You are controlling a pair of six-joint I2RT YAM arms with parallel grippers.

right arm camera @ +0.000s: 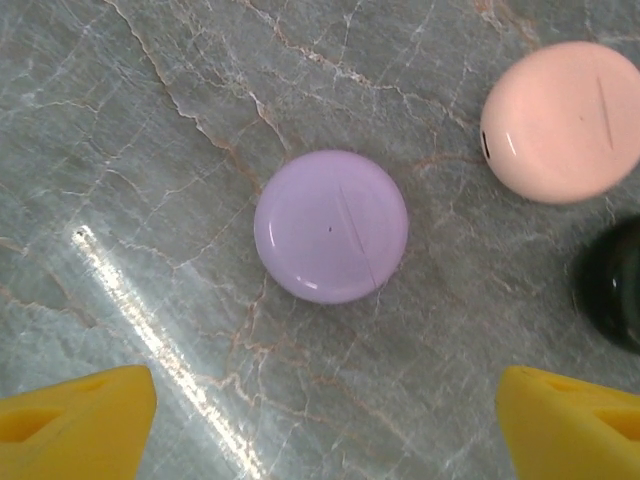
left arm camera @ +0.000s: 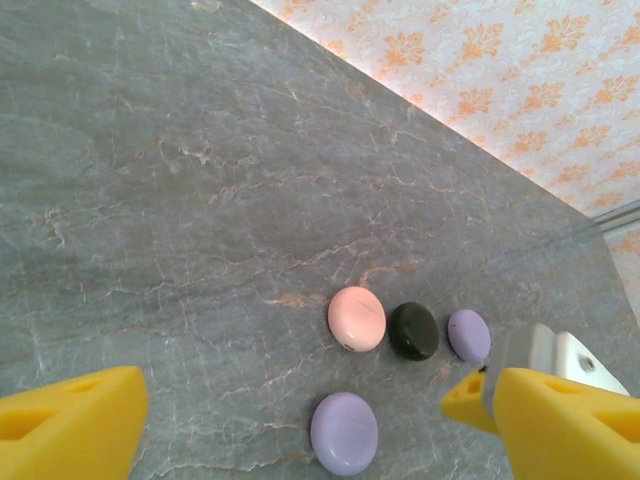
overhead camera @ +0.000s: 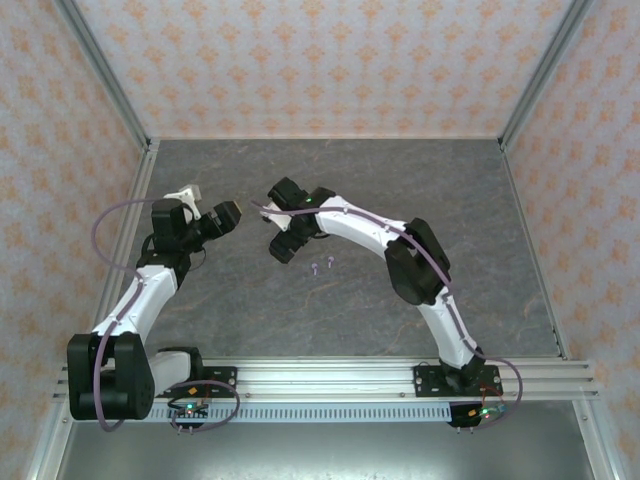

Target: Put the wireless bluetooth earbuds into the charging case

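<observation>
My left gripper hangs just left of my right gripper, its yellow fingers spread wide with nothing between them. My right gripper is spread wide and empty too. A lilac disc lies on the table directly beneath it, with a pink disc and a black disc off to one side. Two purple earbuds lie loose on the table just right of my right gripper, untouched.
</observation>
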